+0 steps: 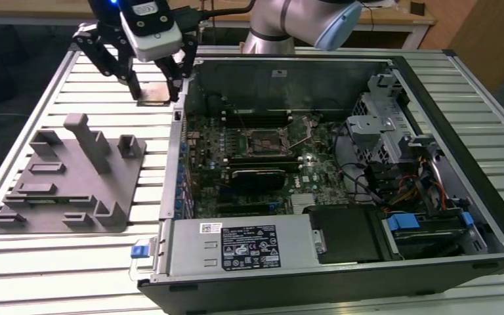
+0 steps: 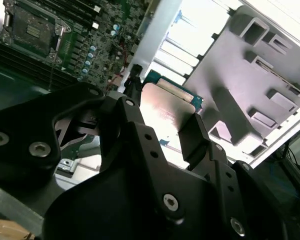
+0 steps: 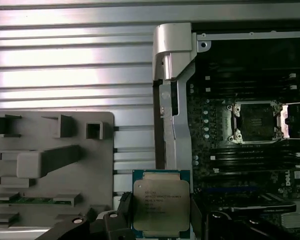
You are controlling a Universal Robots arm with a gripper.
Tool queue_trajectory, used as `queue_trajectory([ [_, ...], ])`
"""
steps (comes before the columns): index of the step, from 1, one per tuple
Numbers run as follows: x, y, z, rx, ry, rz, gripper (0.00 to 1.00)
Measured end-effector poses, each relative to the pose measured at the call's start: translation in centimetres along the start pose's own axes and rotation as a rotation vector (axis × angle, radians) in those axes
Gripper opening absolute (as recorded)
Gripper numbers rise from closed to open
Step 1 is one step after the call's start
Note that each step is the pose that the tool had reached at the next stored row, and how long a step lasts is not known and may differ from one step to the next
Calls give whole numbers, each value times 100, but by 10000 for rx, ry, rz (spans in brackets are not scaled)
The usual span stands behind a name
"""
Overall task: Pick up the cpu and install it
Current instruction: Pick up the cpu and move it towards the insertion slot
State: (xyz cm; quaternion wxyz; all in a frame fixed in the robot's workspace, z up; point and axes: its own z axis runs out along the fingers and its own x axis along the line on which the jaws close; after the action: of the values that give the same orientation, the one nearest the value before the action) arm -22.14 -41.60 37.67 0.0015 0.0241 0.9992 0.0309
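Tabletop, exterior view: shiny metal slats make up the tabletop (image 1: 50, 262), and everything sits on it.
Computer case, exterior view: a big open computer case (image 1: 462, 262) lies toward the exterior view's right, with a green board (image 1: 234, 141) inside.
Socket, exterior view: a square socket (image 1: 270, 139) sits open in the middle of the board.
Grey holder, exterior view: a flat grey holder (image 1: 68, 180) with posts standing up lies toward the exterior view's left, apart from the case.
Arm, exterior view: a silver arm (image 1: 291, 23) comes in from the far side.
Hand, exterior view: the black hand (image 1: 155, 92) hangs past the grey holder, just beside the case wall.
Cpu, exterior view: the cpu (image 1: 154, 95) is a small flat square between the fingertips. It is outside the case and well apart from the socket.
Hand, second wrist view: the hand (image 2: 162, 117) is clamped on the cpu (image 2: 165, 107), with a dark finger (image 2: 192, 132) pressed to its edge.
Behind it, second wrist view: the grey holder (image 2: 240, 100) and the socket (image 2: 32, 30).
Cpu, first wrist view: the cpu (image 3: 161, 197) has a silver top and a thin rim. It is seen mostly against the edge of the case wall, and partly against the slats (image 3: 70, 65).
Hand, first wrist view: the hand (image 3: 161, 209) grips the cpu on two sides, and one finger (image 3: 124, 206) touches its edge.
Socket, first wrist view: the socket (image 3: 254, 122) is open, away from the cpu.
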Motion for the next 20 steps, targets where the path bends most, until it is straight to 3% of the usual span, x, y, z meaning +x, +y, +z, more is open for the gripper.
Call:
queue_trajectory([
  [20,-662,32,3,0,2,0,54],
])
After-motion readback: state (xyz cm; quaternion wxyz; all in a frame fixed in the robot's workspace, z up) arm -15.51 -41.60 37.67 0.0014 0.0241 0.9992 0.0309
